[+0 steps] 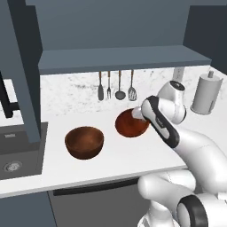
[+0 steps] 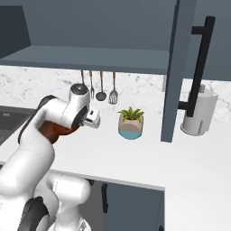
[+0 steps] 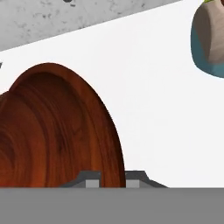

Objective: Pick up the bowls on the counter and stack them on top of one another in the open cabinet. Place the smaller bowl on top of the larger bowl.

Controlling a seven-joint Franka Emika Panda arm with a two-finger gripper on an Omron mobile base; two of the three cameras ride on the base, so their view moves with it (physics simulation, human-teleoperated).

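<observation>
Straddling the rim of the smaller bowl (image 3: 57,135), the fingers (image 3: 91,178) sit one on each side of its wall, clamped on it. That bowl is held up off the bench (image 1: 119,155) just beside the larger bowl (image 1: 84,142), with the plant pot (image 2: 131,124) near it.

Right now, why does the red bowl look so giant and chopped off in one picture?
In the hand view the camera sits right against the smaller bowl, so it looms large and runs off the left edge, its wood grain soft, with the plant pot cropped at the right. In the left base view the same bowl looks small, partly behind the arm.
</observation>
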